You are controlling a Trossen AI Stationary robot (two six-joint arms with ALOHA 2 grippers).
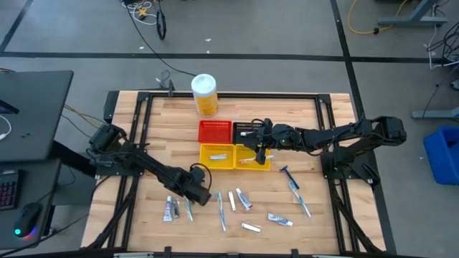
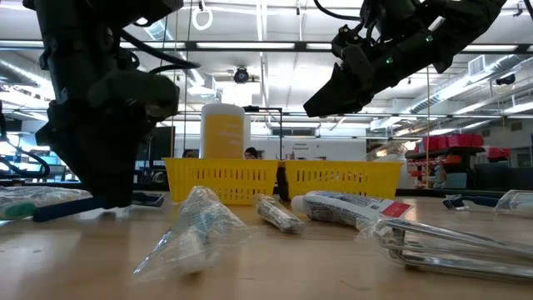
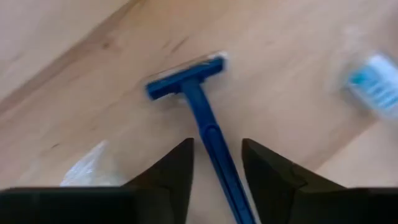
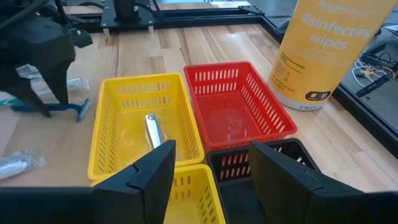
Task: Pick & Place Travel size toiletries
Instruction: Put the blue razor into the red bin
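The left pincer sits low over the table with its two dark fingers parted and nothing clamped between them. A blue razor lies flat on the wood directly under and ahead of it. The razor's handle passes straight through the gap between the fingers, and its head points away from the pincer, crosswise to the handle. So the razor's long axis runs along the pincer's line of sight, and the fingers flank the handle on either side. That is the relation the grasp depends on: closing the fingers should pinch the handle across its narrow width, provided the pincer is low enough, which cannot be told for sure here. A clear wrapped item lies just beside one finger and could be nudged.

The right pincer hangs well apart, above the baskets, its fingers spread and holding nothing. Below and ahead of it is a yellow basket with one small nail clipper lying in it, and a red basket just beside. The left arm is plainly the nearer one to the razor. The other toiletries lie scattered on the table off to the left pincer's side.
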